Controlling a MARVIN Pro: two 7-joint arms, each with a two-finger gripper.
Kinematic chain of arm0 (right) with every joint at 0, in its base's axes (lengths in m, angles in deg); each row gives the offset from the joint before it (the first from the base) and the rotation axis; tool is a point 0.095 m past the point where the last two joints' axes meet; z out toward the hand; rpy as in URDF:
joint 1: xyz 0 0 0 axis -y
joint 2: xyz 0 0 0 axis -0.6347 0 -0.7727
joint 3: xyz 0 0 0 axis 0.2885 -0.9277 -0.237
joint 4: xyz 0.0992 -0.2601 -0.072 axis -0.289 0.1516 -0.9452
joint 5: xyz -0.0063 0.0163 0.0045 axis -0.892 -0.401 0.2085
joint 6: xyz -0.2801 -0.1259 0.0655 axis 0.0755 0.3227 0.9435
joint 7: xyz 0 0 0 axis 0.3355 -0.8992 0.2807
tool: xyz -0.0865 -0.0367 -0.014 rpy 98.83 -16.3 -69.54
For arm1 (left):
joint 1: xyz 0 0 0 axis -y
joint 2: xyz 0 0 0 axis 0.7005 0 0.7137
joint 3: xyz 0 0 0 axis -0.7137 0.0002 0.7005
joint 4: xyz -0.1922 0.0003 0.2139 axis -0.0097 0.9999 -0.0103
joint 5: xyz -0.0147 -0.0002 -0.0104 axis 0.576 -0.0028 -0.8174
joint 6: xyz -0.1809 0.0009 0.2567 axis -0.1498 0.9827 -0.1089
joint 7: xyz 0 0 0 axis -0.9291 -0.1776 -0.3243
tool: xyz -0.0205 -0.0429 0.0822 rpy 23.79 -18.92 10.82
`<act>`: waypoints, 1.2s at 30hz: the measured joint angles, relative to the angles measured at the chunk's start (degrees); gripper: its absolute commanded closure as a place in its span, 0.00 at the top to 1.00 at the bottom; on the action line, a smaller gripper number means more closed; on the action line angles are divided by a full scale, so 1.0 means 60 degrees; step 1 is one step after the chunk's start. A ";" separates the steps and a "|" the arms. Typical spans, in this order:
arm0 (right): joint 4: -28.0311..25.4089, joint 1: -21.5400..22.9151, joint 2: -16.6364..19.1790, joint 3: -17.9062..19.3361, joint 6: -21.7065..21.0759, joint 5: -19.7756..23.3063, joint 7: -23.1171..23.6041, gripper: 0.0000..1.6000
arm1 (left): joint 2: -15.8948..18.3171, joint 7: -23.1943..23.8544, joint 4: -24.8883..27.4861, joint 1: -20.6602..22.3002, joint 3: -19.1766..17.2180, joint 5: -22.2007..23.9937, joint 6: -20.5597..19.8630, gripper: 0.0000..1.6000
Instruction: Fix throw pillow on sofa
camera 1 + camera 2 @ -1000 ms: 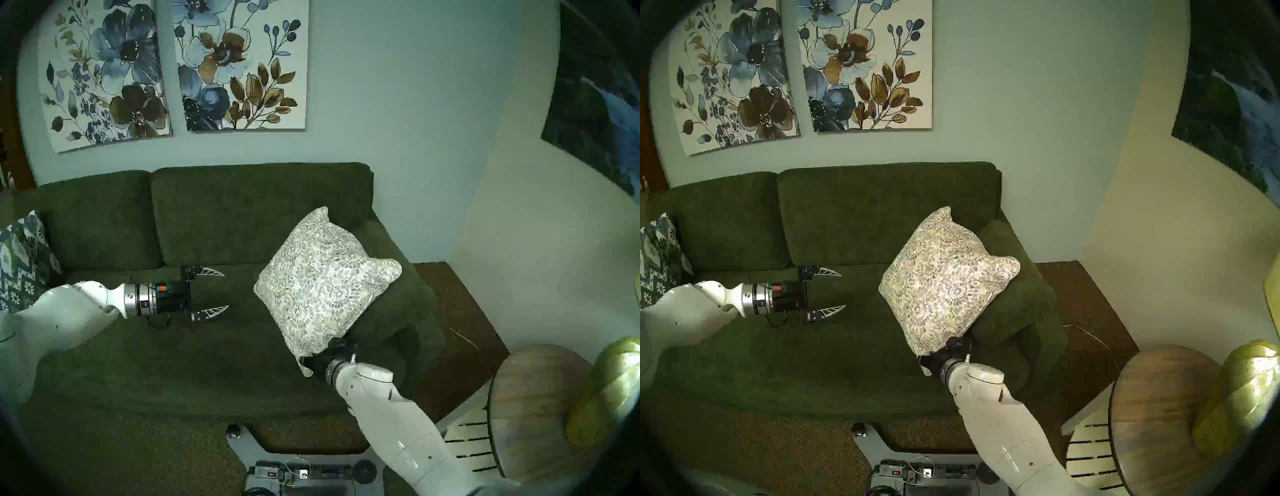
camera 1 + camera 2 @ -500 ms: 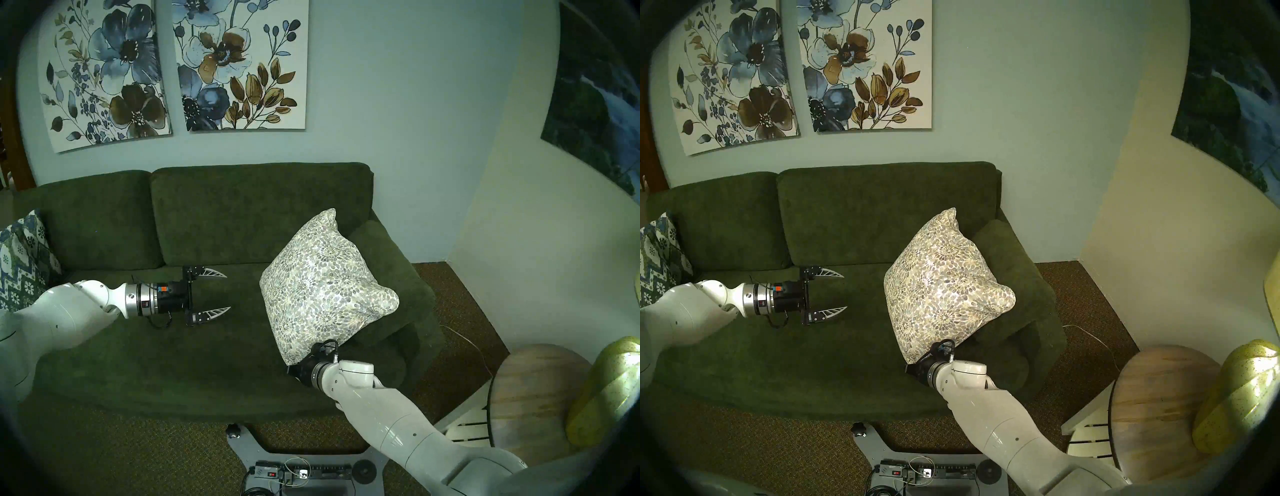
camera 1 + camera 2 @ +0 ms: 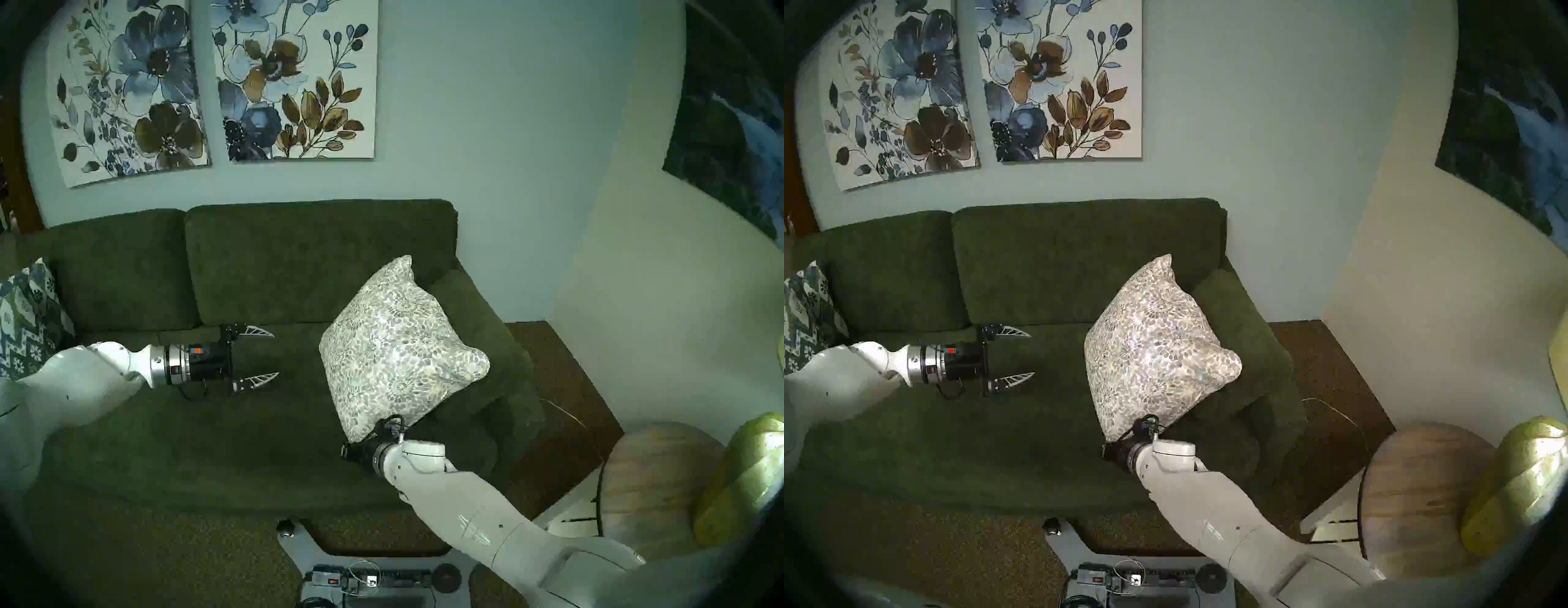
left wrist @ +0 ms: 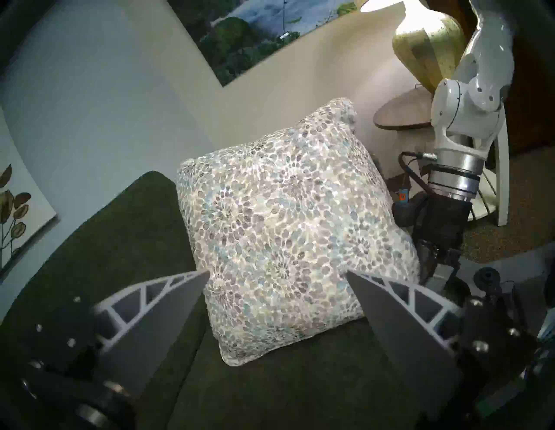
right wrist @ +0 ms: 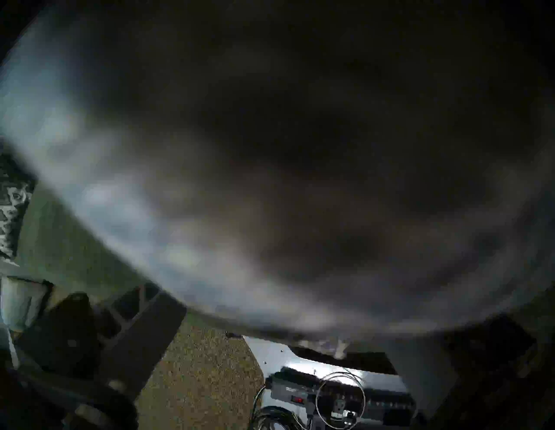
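Green sofa [image 3: 271, 429] carries two pillows.
Pebble pillow [image 3: 399, 352] stands tilted against right armrest; zigzag pillow [image 3: 25, 322] at far left end.

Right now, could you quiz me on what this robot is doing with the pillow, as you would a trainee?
1. True or false: the left gripper is clamped on the throw pillow.
2. Which arm is at the throw pillow's lower corner? A) left B) right C) both
3. Fill in: the throw pillow leans against the sofa's padded ____.

Key: 1. False: its jaws are open above the seat, apart from the pillow. 2. B: the right gripper is at that corner, though its jaws are hidden. 3. Arm, at the robot's right end.
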 measured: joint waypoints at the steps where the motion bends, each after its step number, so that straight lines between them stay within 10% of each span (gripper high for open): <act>1: -0.0102 -0.0039 0.0009 -0.0002 0.0001 0.0003 -0.0087 1.00 | -0.0005 0.0000 -0.0013 0.0006 0.0010 0.0013 0.0000 1.00; 36: -0.5065 -0.2052 0.1827 -0.0707 -0.0257 0.0091 -0.3091 1.00 | 0.0071 -0.0069 0.0355 0.0068 0.0217 -0.0216 0.0000 1.00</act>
